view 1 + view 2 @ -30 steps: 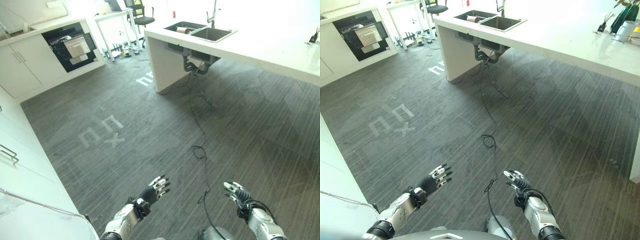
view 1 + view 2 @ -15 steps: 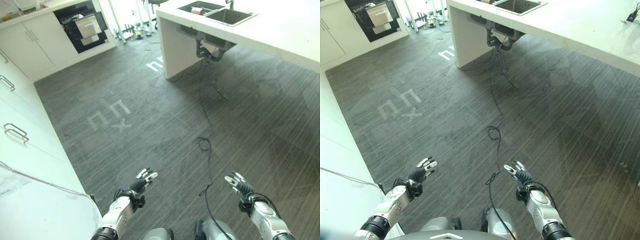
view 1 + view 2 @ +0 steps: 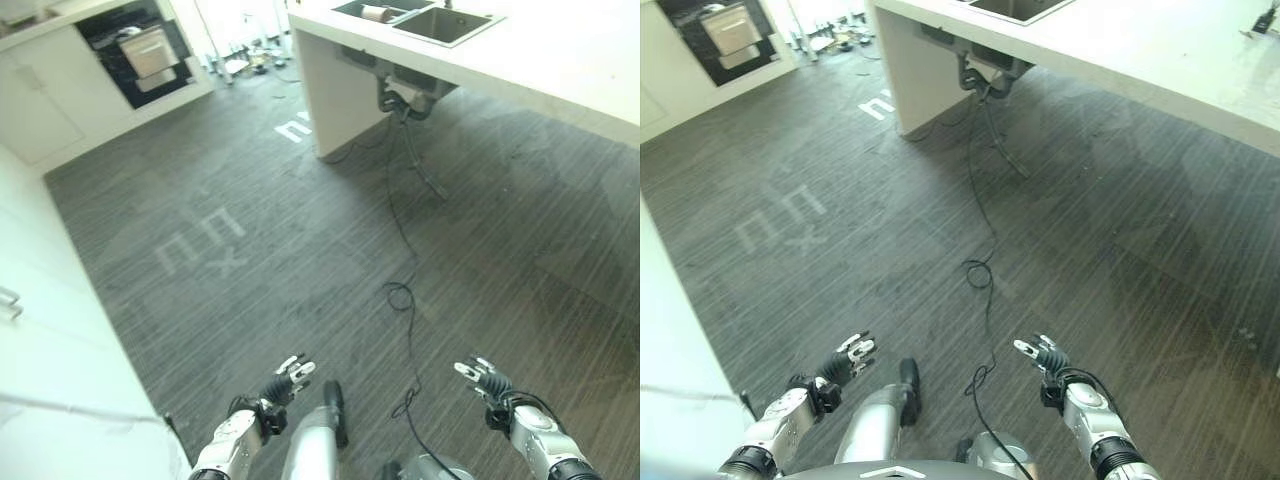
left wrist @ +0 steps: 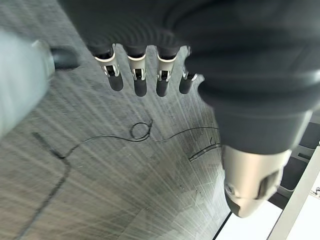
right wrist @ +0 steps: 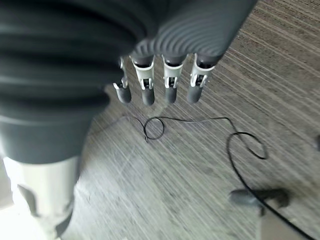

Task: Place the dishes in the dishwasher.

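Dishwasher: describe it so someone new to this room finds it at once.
Look along the white cabinet run at the far left of the room, across the grey carpet from the sink island. The dishwasher is the one black opening in that run, its door open and a pale rack showing inside; the fronts beside it are plain white.

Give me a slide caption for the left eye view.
Both hands, left and right, open and empty above grey carpet, sink counter ahead.

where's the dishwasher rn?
The open black dishwasher sits at top left in the left eye view, set in the white cabinets, across the grey floor from the white sink counter.
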### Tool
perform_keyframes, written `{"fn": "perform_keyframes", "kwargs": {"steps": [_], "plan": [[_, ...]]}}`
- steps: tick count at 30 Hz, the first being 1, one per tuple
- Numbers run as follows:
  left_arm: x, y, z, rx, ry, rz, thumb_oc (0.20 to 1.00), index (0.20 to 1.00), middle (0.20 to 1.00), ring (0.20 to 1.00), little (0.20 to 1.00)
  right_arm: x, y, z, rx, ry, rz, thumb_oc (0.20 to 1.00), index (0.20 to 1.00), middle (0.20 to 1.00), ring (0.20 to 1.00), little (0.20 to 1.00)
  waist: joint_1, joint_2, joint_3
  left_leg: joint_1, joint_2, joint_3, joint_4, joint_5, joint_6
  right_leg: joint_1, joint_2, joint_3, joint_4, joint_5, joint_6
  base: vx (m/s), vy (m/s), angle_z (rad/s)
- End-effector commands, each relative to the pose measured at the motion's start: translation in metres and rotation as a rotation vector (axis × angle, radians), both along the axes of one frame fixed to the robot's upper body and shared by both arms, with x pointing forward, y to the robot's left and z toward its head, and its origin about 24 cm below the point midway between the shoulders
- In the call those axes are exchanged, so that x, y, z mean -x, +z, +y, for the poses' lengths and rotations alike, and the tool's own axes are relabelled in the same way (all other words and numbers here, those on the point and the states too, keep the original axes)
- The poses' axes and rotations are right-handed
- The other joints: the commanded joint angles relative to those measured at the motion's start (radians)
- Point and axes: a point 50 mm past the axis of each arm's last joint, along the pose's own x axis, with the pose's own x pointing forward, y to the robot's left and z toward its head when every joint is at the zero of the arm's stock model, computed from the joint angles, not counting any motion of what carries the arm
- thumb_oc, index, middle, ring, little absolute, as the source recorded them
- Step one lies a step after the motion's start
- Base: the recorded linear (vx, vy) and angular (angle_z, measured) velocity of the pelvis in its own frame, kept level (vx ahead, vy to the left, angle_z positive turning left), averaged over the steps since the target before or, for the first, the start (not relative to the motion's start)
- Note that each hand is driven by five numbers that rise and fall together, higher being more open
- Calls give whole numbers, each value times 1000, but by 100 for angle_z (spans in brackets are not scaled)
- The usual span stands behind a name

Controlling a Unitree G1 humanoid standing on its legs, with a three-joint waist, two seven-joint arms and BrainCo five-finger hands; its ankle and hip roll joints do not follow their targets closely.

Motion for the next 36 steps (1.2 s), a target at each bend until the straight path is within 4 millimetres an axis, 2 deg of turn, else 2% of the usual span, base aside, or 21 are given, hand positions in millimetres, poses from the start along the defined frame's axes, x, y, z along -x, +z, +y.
{"fn": "perform_keyframes", "kwargs": {"steps": [1, 2, 4, 6, 7, 8, 9, 11, 14, 15, 17, 18, 19, 22, 23, 24, 28, 31, 32, 34, 36], "plan": [[-12, 17, 9, -13, -48, -100, 1000, 1000, 1000, 1000, 1000, 2, 5, -3, 41, -42, -57, 1000, 1000, 1000, 1000, 1000, -5, 7, -62, -12, 67, -31, 50, -118, 2, 11, -146, -126, 148, 180, 187, 482, 317, 14], [-13, 19, 11, -31, -62, -101, 1000, 1000, 1000, 1000, 1000, 8, 4, -6, 41, -61, -49, 1000, 1000, 1000, 1000, 1000, -25, 4, -63, 14, 32, -32, 50, -154, 40, -67, -172, -106, 366, 291, 225, 448, 316, 22], [-14, 21, 13, -55, -55, -104, 1000, 1000, 1000, 1000, 1000, 15, 0, -7, 40, -73, -29, 1000, 1000, 1000, 1000, 1000, -41, 17, -54, 55, 14, -41, 50, -191, 69, -205, -203, -86, 606, 362, 225, 405, 243, 44], [-13, 22, 15, -50, -25, -115, 1000, 1000, 1000, 1000, 1000, 18, -4, -5, 31, -60, -22, 1000, 1000, 1000, 1000, 1000, -49, 33, -37, 96, 14, -47, 50, -219, 79, -318, -187, -106, 565, 328, 202, 397, 12, 48], [-13, 25, 17, -55, -23, -131, 1000, 1000, 1000, 1000, 1000, 17, -3, -4, 29, -52, -31, 1000, 1000, 1000, 1000, 1000, -58, 50, -22, 108, 32, -60, 50, -215, 72, -379, -136, -148, 413, 315, 172, 393, -199, -7], [-15, 28, 18, -66, -32, -140, 1000, 1000, 1000, 1000, 1000, 17, -3, -7, 26, -56, -38, 1000, 1000, 1000, 1000, 1000, -68, 41, -15, 118, 24, -77, 50, -227, 66, -394, -101, -151, 235, 320, 174, 515, -320, -18], [-16, 31, 20, -88, -54, -147, 1000, 1000, 1000, 1000, 1000, 22, -3, -13, 16, -69, -40, 1000, 1000, 1000, 1000, 1000, -83, 4, -3, 152, -15, -88, 50, -253, 63, -474, -113, -140, 89, 328, 199, 454, -264, -12], [-16, 31, 21, -111, -70, -149, 1000, 1000, 1000, 1000, 1000, 27, -5, -17, 3, -76, -44, 1000, 1000, 1000, 1000, 1000, -86, -9, 4, 181, -27, -90, 50, -266, 57, -571, -142, -139, 89, 289, 208, 565, -225, 22], [-6, 18, 11, -129, -78, -108, 1000, 1000, 1000, 1000, 1000, 26, -7, -17, 19, -53, -30, 1000, 1000, 1000, 1000, 1000, -107, 6, -28, 290, -49, -123, 50, -316, 45, -522, -125, -91, 89, 285, 177, 877, -187, 78], [1, 10, 2, -141, -116, -81, 1000, 1000, 1000, 1000, 1000, 20, -4, -18, 43, -42, -30, 1000, 1000, 1000, 1000, 1000, -107, 10, -41, 377, -39, -89, 50, -235, 15, -450, -116, -75, 89, 258, 136, 1013, -235, -68], [5, 5, -4, -146, -134, -73, 1000, 1000, 1000, 1000, 1000, 13, 0, -23, 58, -35, -44, 1000, 1000, 1000, 1000, 1000, -104, 23, -39, 358, -12, -73, 212, -126, -41, -397, -98, -75, 89, 222, 101, 731, -211, -11], [5, 5, -6, -122, -132, -62, 1000, 1000, 1000, 1000, 1000, 9, 5, -27, 91, -15, -46, 1000, 1000, 1000, 1000, 1000, -100, 22, -33, 233, 34, -59, 459, -9, -86, -343, -93, -75, 89, 188, 61, 562, -204, -1], [1, 7, -8, -123, -141, -59, 1000, 1000, 1000, 1000, 1000, 7, 9, -30, 105, -9, -55, 1000, 1000, 1000, 1000, 1000, -94, 21, -12, 88, 59, -63, 546, 6, -80, -294, -83, -61, 89, 168, 45, 567, -153, -5], [1, 7, -5, -123, -122, -50, 1000, 1000, 1000, 1000, 1000, -1, 11, -25, 109, 40, -70, 1000, 1000, 1000, 1000, 1000, -66, 17, 1, 92, 28, -62, 272, -36, -41, -257, -76, -20, 89, 140, 59, 437, 96, -41], [5, 5, -3, -111, -98, -42, 1000, 1000, 1000, 1000, 1000, -5, 12, -23, 117, 61, -69, 1000, 1000, 1000, 1000, 1000, -53, 24, -4, 92, 29, -93, 69, 5, -51, -247, -66, -2, 89, 128, 65, 357, 175, -92], [5, 5, -3, -111, -97, -42, 1000, 1000, 1000, 1000, 1000, -5, 12, -23, 117, 62, -69, 1000, 1000, 1000, 1000, 1000, -51, 23, -6, 91, 28, -96, 51, 12, -52, -248, -66, 1, 89, 127, 65, 301, 208, -123], [10, 2, -5, -98, -91, -33, 1000, 1000, 1000, 1000, 1000, -3, 7, -24, 114, 68, -42, 1000, 1000, 1000, 1000, 1000, -23, 68, -18, -101, 113, -235, 50, -51, -93, -214, -25, 32, 89, 84, 69, 349, 276, -112], [7, 3, -5, -95, -108, -39, 1000, 1000, 1000, 1000, 1000, 3, 2, -28, 121, 55, -19, 1000, 1000, 1000, 1000, 1000, -31, 74, -31, -82, 153, -147, 50, -60, -85, -186, -71, -2, 89, 58, 90, 369, 364, -36], [2, 4, -6, -123, -153, -33, 1000, 1000, 1000, 1000, 1000, 9, -4, -29, 109, 14, 8, 1000, 1000, 1000, 1000, 1000, -27, 74, -50, -52, 122, -148, 50, -85, -65, -163, -107, -30, 89, 48, 113, 489, 464, -6], [-2, 5, -6, -132, -183, -34, 1000, 1000, 1000, 1000, 1000, 14, -9, -29, 100, -17, 28, 1000, 1000, 1000, 1000, 1000, -31, 76, -61, -28, 101, -150, 50, -107, -39, -138, -117, -51, 89, 48, 119, 355, 317, 0], [-5, 8, -4, -145, -207, -41, 1000, 1000, 1000, 1000, 1000, 18, -13, -25, 96, -22, 41, 1000, 1000, 1000, 1000, 1000, -41, 90, -69, -3, 76, -164, 50, -126, -8, -106, -124, -78, 89, 126, 138, 306, 307, 30]]}}
